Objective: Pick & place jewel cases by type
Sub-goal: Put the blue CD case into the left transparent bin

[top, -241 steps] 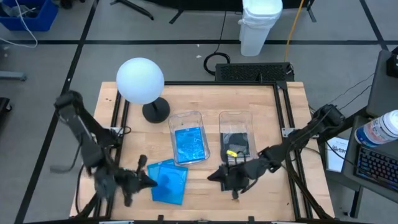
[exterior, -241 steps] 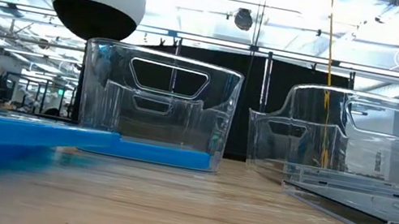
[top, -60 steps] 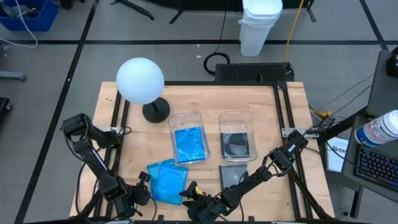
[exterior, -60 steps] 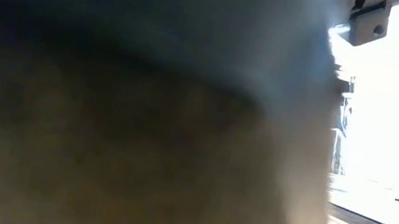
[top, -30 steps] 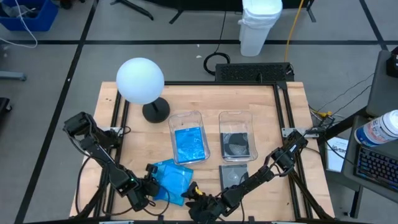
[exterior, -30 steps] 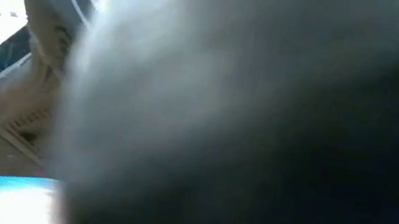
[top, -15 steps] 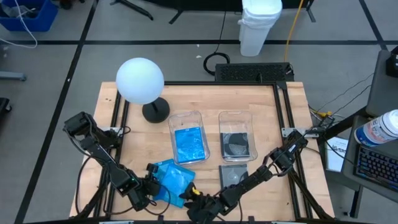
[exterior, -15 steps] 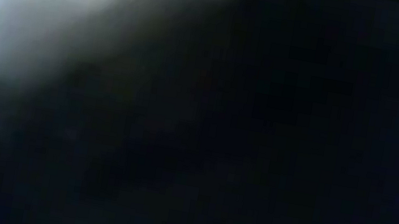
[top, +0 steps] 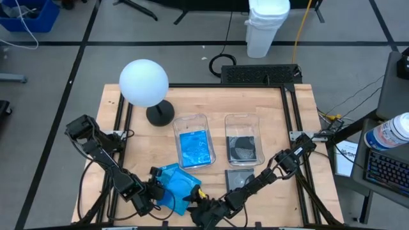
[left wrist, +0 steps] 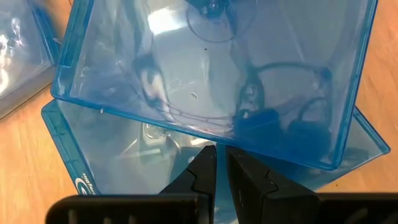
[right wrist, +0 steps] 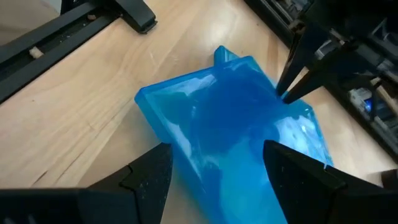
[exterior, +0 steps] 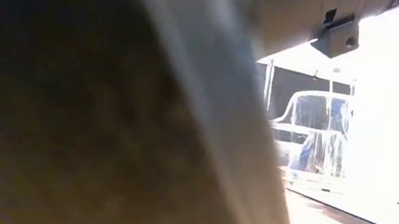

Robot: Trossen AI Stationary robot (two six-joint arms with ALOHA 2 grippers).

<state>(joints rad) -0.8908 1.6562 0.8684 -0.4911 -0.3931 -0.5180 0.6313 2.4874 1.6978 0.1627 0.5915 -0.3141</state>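
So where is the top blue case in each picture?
High view: top blue case, near the table's front edge, between both arms.
Low view: not visible.
Left wrist view: fills the upper frame.
Right wrist view: center.
Shared landmark: the left end effector at its edge.

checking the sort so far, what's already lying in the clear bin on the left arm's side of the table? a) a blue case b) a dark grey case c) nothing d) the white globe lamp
a: the high view shows a blue case lying flat inside the left bin, while the right bin holds a dark case.
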